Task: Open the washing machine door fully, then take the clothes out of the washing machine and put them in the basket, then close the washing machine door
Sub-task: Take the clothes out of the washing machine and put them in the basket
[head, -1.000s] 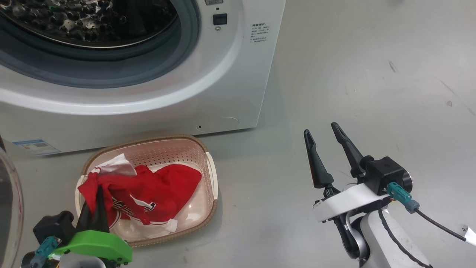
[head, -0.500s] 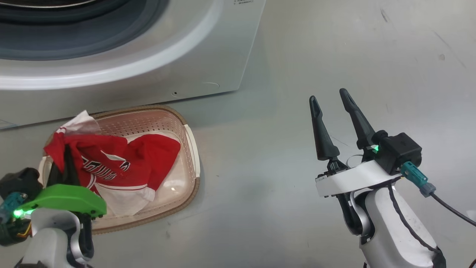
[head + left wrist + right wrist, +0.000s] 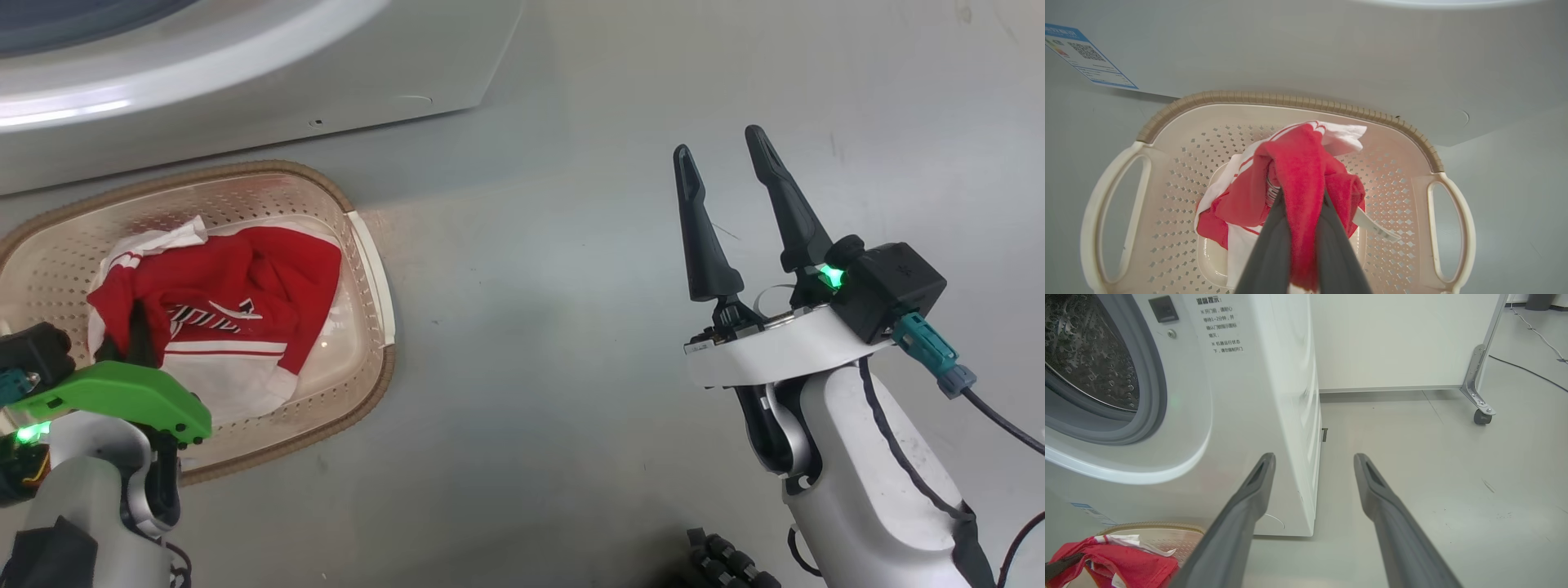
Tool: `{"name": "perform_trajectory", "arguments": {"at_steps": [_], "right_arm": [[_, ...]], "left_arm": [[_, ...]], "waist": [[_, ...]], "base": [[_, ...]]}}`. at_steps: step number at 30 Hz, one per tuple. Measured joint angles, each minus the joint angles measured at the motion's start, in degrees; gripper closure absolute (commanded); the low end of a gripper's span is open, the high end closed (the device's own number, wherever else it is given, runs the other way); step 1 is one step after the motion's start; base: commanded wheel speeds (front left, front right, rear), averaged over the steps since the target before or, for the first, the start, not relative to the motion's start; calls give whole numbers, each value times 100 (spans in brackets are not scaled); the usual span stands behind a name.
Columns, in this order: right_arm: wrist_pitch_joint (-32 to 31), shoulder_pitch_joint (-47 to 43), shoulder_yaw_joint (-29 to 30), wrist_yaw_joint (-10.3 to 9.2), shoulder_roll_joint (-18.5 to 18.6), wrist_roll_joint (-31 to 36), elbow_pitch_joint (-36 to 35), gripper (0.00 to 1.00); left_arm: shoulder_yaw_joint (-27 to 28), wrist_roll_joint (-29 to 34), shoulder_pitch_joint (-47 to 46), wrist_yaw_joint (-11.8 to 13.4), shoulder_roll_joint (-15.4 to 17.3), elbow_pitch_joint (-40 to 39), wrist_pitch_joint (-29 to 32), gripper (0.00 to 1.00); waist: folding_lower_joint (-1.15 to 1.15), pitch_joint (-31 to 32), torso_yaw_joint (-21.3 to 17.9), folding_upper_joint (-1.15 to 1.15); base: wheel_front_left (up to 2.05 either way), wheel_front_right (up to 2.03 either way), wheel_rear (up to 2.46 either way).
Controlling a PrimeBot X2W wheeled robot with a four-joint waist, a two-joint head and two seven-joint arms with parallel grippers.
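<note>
**Head view.** My left claw (image 3: 135,331), at 8 o'clock, reaches into the basket (image 3: 245,168), which stands on the floor (image 3: 571,343) just before the washing machine (image 3: 245,106). The clothes (image 3: 245,278) lie inside the basket. My right claw (image 3: 720,147), at 3 o'clock, hangs over the floor well apart from the basket, fingers spread and empty.

**Left wrist view.** This view settles the grip, which the head view leaves unclear. My left claw (image 3: 1300,196) is clamped on a fold of the red clothes (image 3: 1298,163), pinched between both fingers above the basket (image 3: 1290,99) bottom. White trim points toward 1 o'clock. A blue label (image 3: 1086,57) sits on the washing machine (image 3: 1306,49) at 10 o'clock.

**Right wrist view.** Nothing lies between the fingers of my right claw (image 3: 1314,457). The washing machine (image 3: 1241,416) shows its drum (image 3: 1086,355) and grey seal (image 3: 1152,396) at 9 o'clock and printed text (image 3: 1218,324) at 11 o'clock. The basket (image 3: 1151,526) and clothes (image 3: 1126,563) sit at 7 o'clock, and a caster (image 3: 1482,416) at 2 o'clock.
</note>
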State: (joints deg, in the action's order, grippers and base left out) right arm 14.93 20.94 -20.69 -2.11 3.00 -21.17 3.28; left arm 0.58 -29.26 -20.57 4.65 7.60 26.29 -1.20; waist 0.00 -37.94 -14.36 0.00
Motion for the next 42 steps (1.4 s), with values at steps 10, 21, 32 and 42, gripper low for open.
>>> {"name": "perform_trajectory", "arguments": {"at_steps": [10,21,32,42], "right_arm": [[0,237,-114,-7,-4,-69,-22,0],[0,320,-143,-15,-5,-102,63,0],[0,319,-24,-56,-7,-100,269,0],[0,220,227,-66,-4,78,590,0]], "left_arm": [[92,-100,-427,-145,134,767,114,100],[-4,-109,-748,-302,231,1406,48,0],[-174,87,-759,-479,200,1793,-541,0],[-381,415,-758,-494,-65,1688,-1281,0]], "waist": [[0,-415,-196,0],[0,-405,-230,0],[0,-41,-110,0],[0,442,167,0]], "base": [[0,0,0],[0,0,0],[0,0,0],[0,0,0]]}}
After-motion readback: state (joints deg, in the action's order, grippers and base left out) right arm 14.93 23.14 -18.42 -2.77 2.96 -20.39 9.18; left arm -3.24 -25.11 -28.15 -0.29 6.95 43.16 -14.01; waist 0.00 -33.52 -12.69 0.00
